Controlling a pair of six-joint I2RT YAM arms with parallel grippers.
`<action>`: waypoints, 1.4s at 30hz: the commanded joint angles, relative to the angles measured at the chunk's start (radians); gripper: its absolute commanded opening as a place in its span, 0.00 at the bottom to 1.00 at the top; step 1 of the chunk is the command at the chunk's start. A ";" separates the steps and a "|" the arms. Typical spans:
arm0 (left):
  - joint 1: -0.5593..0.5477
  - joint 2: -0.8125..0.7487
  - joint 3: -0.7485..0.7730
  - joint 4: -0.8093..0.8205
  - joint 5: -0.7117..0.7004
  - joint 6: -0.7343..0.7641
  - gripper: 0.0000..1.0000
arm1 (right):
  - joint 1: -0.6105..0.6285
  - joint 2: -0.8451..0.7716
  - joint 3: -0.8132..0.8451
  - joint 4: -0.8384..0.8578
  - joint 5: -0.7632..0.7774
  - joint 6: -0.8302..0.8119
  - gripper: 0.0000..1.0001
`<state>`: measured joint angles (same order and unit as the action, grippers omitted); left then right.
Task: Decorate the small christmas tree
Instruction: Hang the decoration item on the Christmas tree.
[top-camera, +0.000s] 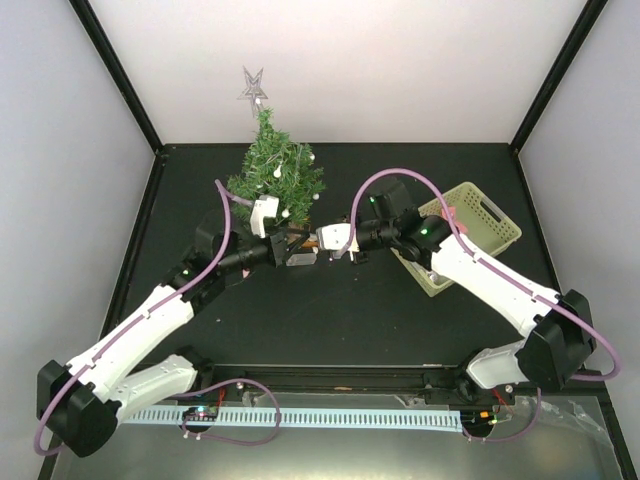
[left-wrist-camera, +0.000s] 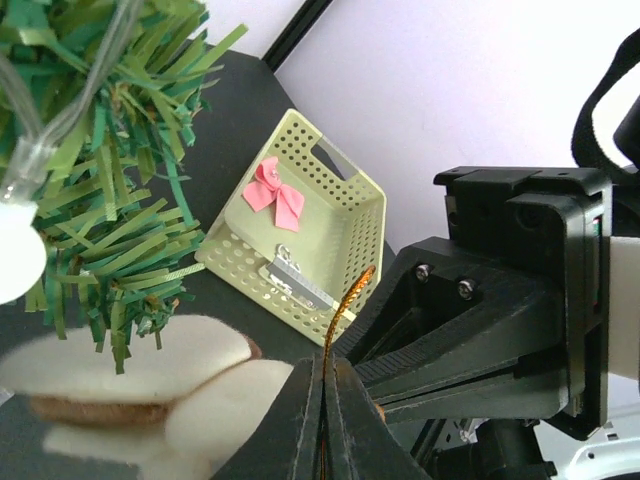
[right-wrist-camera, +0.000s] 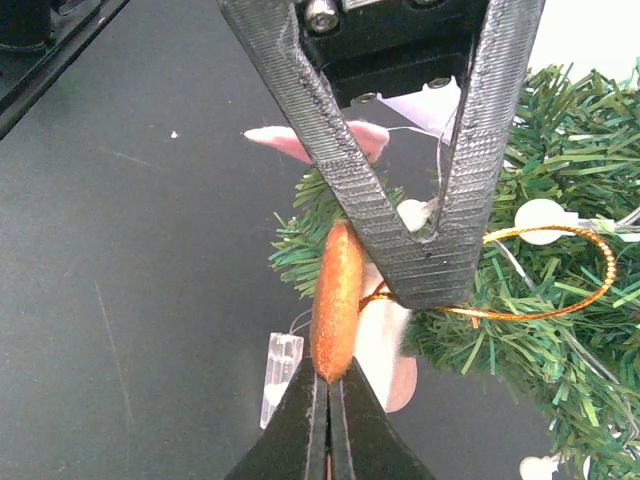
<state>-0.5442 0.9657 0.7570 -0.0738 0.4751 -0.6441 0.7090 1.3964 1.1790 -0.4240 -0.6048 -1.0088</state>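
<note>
The small christmas tree (top-camera: 275, 175) stands at the back left of the black table, with a silver star (top-camera: 252, 88) on top and white bulbs among its needles. Both grippers meet just in front of its foot. My right gripper (right-wrist-camera: 328, 385) is shut on the lower edge of a flat orange glittery ornament (right-wrist-camera: 335, 300). From that ornament a thin gold cord loop (right-wrist-camera: 560, 305) runs out over the green needles (right-wrist-camera: 560, 380). My left gripper (left-wrist-camera: 325, 375) is shut on that gold cord (left-wrist-camera: 345, 300), close above the ornament.
A pale yellow perforated basket (top-camera: 480, 225) sits at the right, behind the right arm; it holds a pink bow (left-wrist-camera: 275, 193) and a silver clip (left-wrist-camera: 290, 270). A small clear plastic piece (right-wrist-camera: 280, 375) lies near the tree's foot. Pale blurred rounded shapes (left-wrist-camera: 130, 360) sit under the branches.
</note>
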 joint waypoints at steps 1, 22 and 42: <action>0.005 -0.030 0.001 0.074 0.020 0.008 0.01 | -0.006 -0.028 -0.028 0.048 -0.004 0.041 0.01; 0.006 -0.040 0.005 0.015 0.107 0.203 0.02 | -0.013 -0.212 -0.195 0.562 -0.101 1.085 0.32; 0.007 -0.034 -0.001 -0.021 0.065 0.237 0.02 | -0.013 -0.105 -0.157 0.477 -0.122 0.970 0.18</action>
<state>-0.5438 0.9348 0.7486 -0.0795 0.5560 -0.4355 0.6998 1.2755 0.9863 0.0708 -0.7147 -0.0017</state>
